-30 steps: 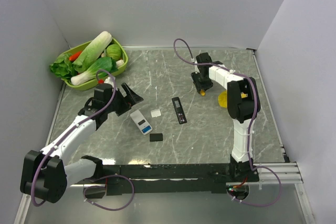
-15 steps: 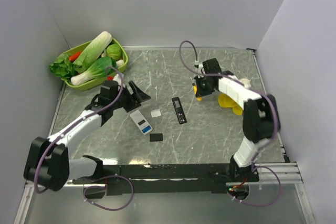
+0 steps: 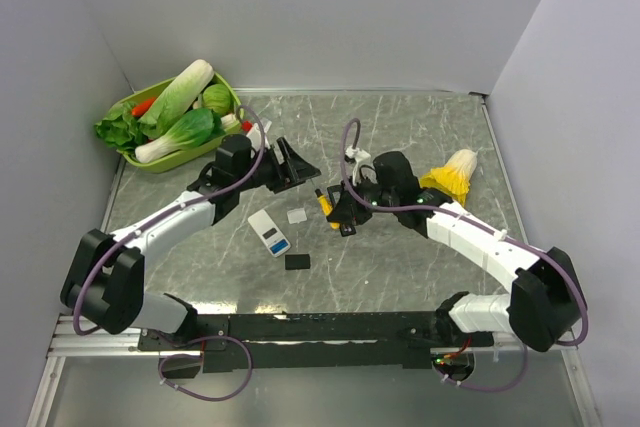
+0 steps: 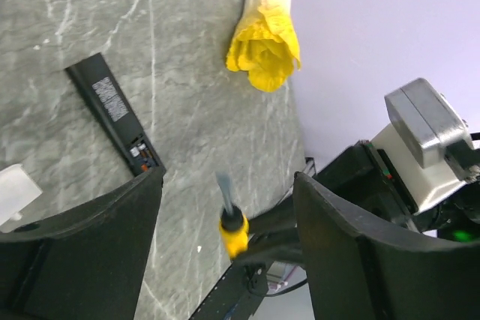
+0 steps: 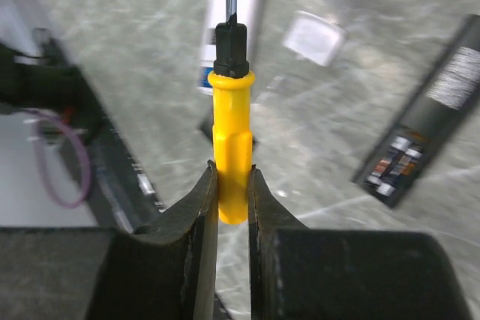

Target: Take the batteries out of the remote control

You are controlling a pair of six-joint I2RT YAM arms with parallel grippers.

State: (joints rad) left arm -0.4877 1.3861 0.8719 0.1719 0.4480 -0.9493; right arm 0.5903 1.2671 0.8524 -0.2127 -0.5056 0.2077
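Observation:
My right gripper (image 5: 232,174) is shut on the yellow handle of a screwdriver (image 5: 231,140), whose shaft points away from the wrist. In the top view this gripper (image 3: 335,209) hovers at the table's middle, partly covering the black remote control (image 3: 345,219). That remote (image 4: 112,106) lies back side up with its end compartment (image 4: 142,154) open; small coloured bits show inside, but I cannot make out batteries. My left gripper (image 3: 290,162) stands open and holds nothing, a little left of the screwdriver (image 4: 232,224). A white remote (image 3: 268,232) with a blue patch lies nearby.
A white cover plate (image 3: 297,215) and a black cover plate (image 3: 297,261) lie loose beside the white remote. A yellow toy cabbage (image 3: 450,175) rests to the right. A green basket (image 3: 228,93) of vegetables sits at the back left. Grey walls close in on three sides.
My right gripper closed on the screwdriver at the back right and carried it left to the black remote. My left gripper swung right toward the middle, its jaws narrowing slightly.

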